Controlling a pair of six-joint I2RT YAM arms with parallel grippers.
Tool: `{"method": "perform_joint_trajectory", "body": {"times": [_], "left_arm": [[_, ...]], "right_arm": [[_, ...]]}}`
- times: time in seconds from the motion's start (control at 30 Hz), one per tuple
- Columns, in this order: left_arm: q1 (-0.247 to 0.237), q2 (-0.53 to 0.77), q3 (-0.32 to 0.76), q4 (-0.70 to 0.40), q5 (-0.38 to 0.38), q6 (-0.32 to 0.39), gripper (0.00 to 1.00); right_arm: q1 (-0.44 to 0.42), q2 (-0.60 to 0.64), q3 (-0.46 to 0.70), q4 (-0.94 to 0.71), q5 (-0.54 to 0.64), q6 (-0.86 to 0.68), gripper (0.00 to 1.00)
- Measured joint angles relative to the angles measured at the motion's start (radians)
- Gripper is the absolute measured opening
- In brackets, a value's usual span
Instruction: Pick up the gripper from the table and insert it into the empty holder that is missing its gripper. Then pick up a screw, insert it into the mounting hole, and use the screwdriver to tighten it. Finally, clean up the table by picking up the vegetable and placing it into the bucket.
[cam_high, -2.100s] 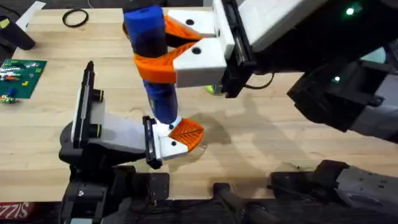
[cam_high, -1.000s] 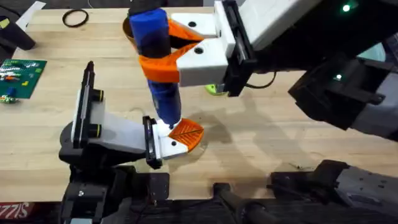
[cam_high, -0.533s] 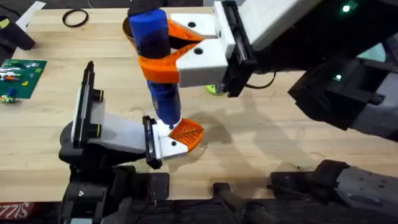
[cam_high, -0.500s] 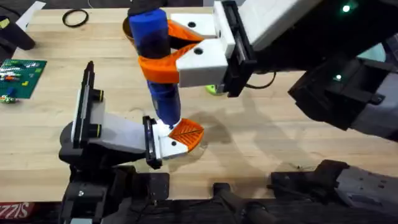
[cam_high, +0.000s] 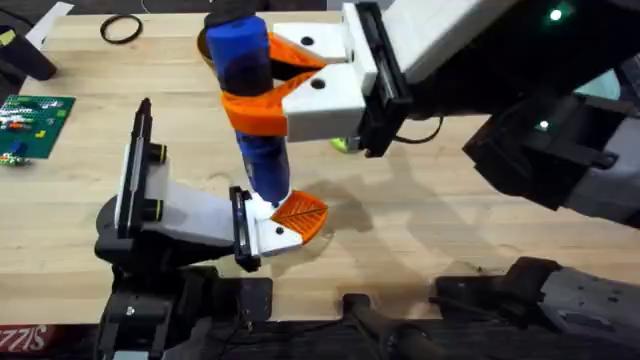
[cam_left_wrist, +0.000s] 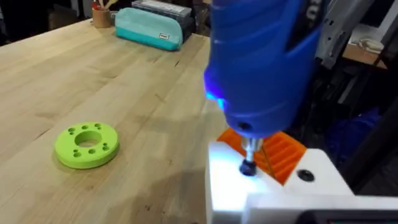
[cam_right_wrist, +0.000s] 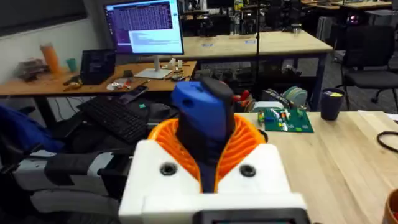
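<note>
My right gripper, white with orange ribbed pads, is shut on the blue screwdriver, which it holds nearly upright. In the right wrist view the screwdriver with its black cap sits between the pads. The bit presses on a small dark screw in the white holder. The orange leaf-shaped gripper sticks out of the holder's end, under the bit. A sliver of the orange-brown bucket shows behind the screwdriver. A green ring-shaped disc lies on the table; I cannot tell if it is the vegetable.
My left arm with its upright black-and-white plate fills the near left. A green circuit board and a black ring lie at the far left. A teal case sits at the table's far side.
Two seconds ago the screwdriver shifted slightly to the right; since then it has stayed with its bit on the holder. Nothing else has moved.
</note>
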Motion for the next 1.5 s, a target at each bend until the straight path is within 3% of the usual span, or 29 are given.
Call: {"method": "perform_joint_trajectory", "body": {"times": [1.5], "left_arm": [[0.000, 0.000, 0.000, 0.000, 0.000, -0.001, 0.011]], "right_arm": [[0.003, 0.021, 0.008, -0.024, 0.001, -0.004, 0.067]]}}
